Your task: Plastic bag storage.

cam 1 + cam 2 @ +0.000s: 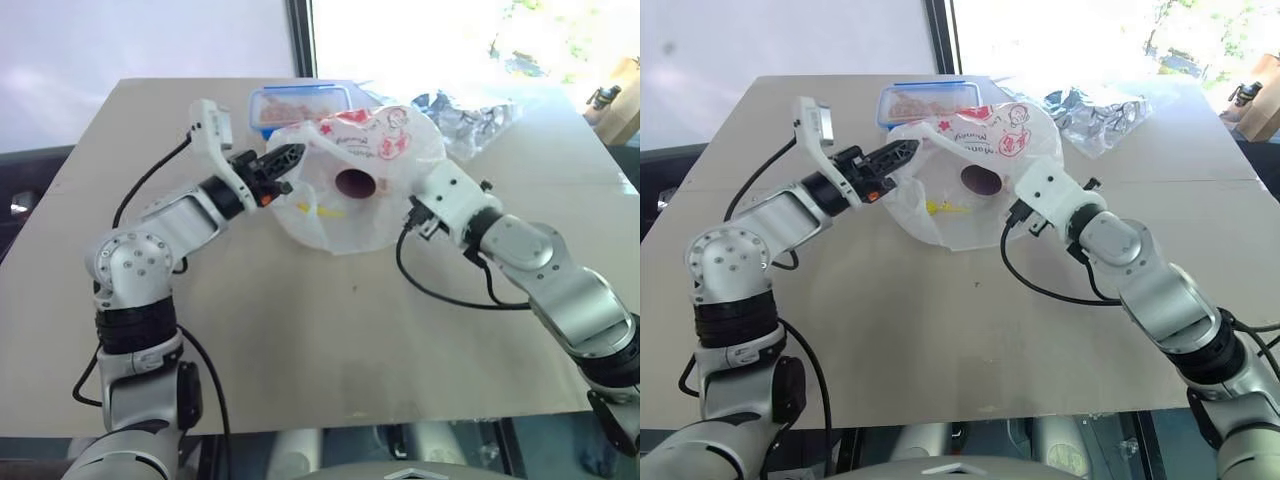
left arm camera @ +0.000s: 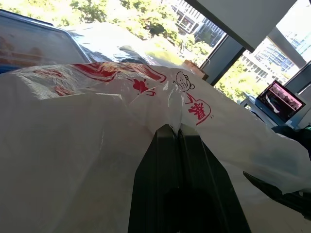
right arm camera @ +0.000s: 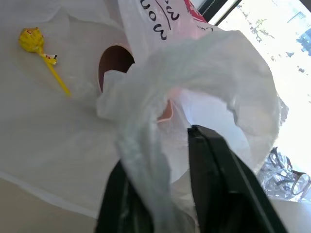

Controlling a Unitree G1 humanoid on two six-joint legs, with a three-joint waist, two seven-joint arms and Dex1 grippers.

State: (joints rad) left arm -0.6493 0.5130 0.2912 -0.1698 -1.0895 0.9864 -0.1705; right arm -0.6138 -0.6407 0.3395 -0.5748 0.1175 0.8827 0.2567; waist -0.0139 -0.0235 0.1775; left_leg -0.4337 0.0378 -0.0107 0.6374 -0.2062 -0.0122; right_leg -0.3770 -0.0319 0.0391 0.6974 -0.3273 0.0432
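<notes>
Two sets of fingers pinch the plastic bag [image 1: 365, 190] over a beige table [image 1: 330, 340] by windows [image 1: 450, 30].

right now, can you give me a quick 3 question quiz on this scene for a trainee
1. True or false: the left end effector is shut on the plastic bag.
2. What small yellow thing shows through the bag?
3. What stands behind the bag on the table? A) a lidded container with a blue rim B) a kettle C) a stack of plates

Key
1. True: in the left wrist view its fingers are pressed together on a fold of the film.
2. A lollipop on a yellow stick.
3. A
</notes>
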